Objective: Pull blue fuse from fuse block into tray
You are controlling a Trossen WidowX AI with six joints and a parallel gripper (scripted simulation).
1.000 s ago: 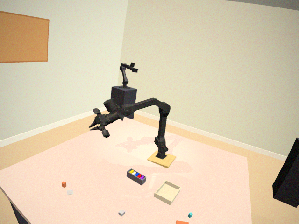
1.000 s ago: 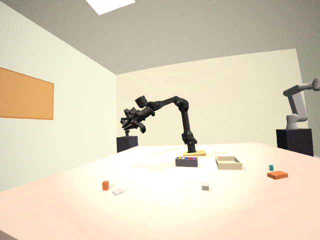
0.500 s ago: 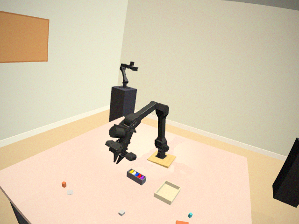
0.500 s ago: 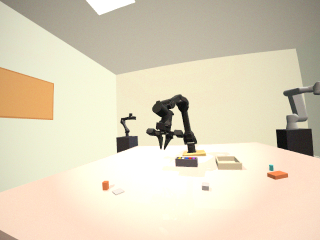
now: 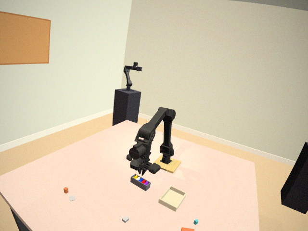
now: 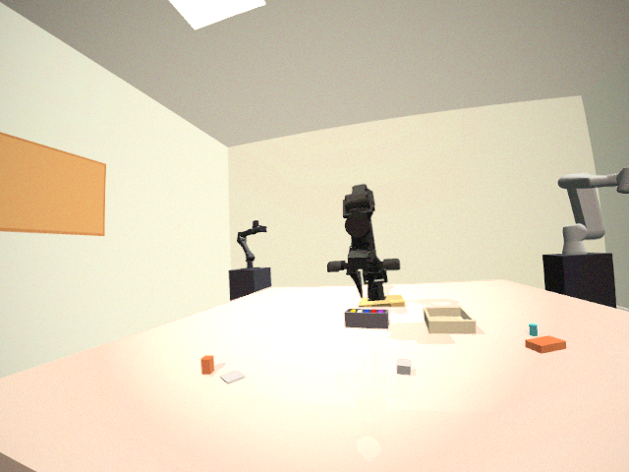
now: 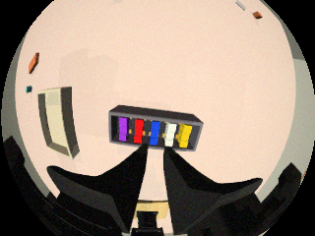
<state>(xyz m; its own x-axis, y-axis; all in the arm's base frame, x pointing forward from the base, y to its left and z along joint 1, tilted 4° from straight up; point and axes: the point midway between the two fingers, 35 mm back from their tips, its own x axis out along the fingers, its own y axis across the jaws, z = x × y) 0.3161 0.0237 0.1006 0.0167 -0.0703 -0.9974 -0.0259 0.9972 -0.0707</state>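
The fuse block (image 5: pixel 137 184) (image 6: pixel 367 320) (image 7: pixel 157 114) stands on the table and holds a row of yellow, white, blue, red and purple fuses. The blue fuse (image 5: pixel 141 179) (image 7: pixel 155 133) sits in the middle of the row, between the white and red ones. My gripper (image 5: pixel 141 173) (image 6: pixel 362 296) (image 7: pixel 156 149) points down above the block, toward its arm-base side. Its fingers are slightly open, with a narrow gap and nothing between them. In the wrist view the tips appear at the block's near edge, just below the blue fuse. The beige tray (image 5: pixel 167 204) (image 6: pixel 451 325) (image 7: pixel 68 118) is empty.
An orange block (image 5: pixel 65 190) (image 6: pixel 206 364), a pale flat piece (image 5: pixel 71 198) (image 6: pixel 232 377), a grey block (image 5: pixel 125 219) (image 6: pixel 403 367), a teal piece (image 5: pixel 196 221) (image 6: pixel 533 329) and a flat orange block (image 5: pixel 187 229) (image 6: pixel 545 343) lie away from the fuse block.
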